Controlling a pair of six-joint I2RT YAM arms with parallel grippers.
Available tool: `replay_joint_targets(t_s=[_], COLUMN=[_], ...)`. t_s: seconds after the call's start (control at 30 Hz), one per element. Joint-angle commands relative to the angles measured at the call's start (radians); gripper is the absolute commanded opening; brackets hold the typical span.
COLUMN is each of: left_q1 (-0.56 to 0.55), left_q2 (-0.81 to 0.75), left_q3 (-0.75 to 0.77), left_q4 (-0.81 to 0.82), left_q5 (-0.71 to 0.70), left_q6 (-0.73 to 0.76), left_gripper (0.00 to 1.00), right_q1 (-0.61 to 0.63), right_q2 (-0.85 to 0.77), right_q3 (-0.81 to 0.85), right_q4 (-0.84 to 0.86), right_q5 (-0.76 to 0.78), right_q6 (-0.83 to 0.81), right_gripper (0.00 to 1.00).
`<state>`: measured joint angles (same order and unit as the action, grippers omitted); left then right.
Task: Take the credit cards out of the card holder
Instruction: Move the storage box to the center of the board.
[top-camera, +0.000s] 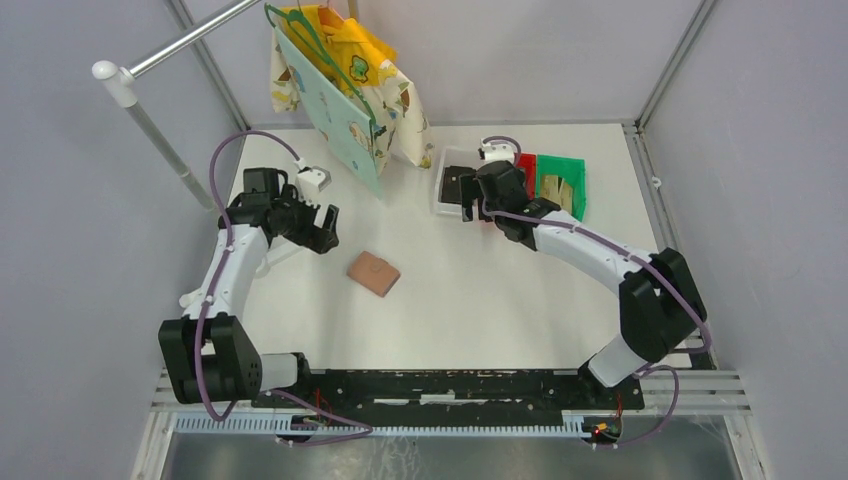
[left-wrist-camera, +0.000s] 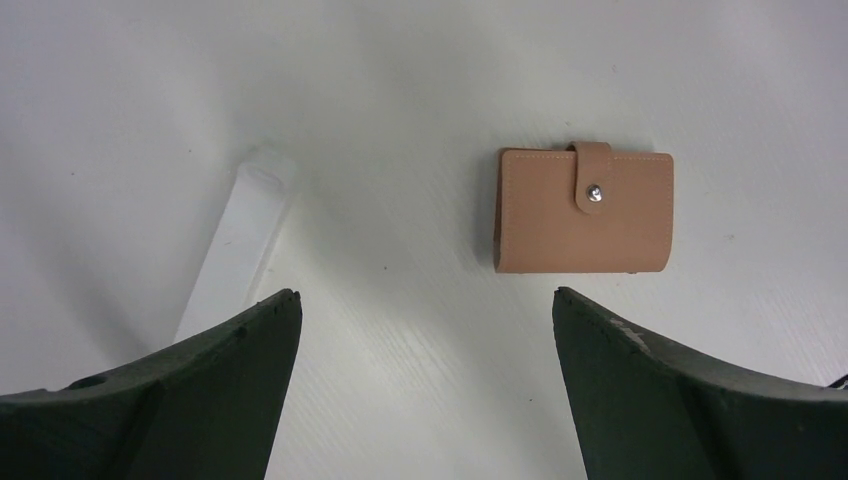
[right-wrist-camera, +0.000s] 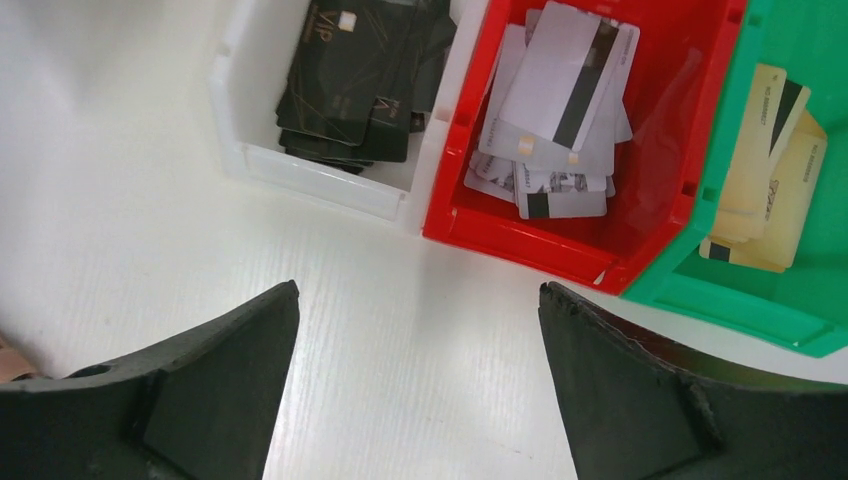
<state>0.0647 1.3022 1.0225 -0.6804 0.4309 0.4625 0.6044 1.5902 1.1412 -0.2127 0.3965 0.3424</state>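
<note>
Card holder lies snapped shut on the table before my left gripper, which gapes wide and empty, as does the right gripper. Credit cards sit sorted in bins; whether any remain inside the holder, I can't tell.

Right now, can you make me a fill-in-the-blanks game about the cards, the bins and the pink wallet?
1. The tan cards lie in the ____ bin.
2. The clear bin holds cards coloured ____.
3. The left claw, open near the closed wallet, holds ____.

Missing words: green, black, nothing.
</note>
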Motion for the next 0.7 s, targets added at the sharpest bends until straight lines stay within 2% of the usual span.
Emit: replay_joint_targets(t_s=[0.0,0.23,0.43,0.67], left_q1=[-0.046,-0.205,-0.256,-0.291], left_q2=[0.022,0.052,0.097,0.117], left_q3=[0.043,-0.022,-0.022,-0.033], left_q4=[-0.019,0.014,0.016,0.019], left_q5=[0.059,-0.047,-0.056,-0.054], left_q6=[0.054,0.064,0.067,0.069], left_gripper=[1.0,1.0,1.0,1.0], right_q1=[0.0,-0.004,-0.034,-0.101], right_q2=[0.061,0.195,0.335,0.432], right_q3=[0.122,0.294,0.458,0.528], right_q4=[-0.078,-0.144,-0.218,-0.232], right_q5=[0.053,0.117,0.129,0.058], right_q6=[-0.012,-0.068,-0.092,-0.089], right_gripper=[0.94,0.92,0.88,0.81])
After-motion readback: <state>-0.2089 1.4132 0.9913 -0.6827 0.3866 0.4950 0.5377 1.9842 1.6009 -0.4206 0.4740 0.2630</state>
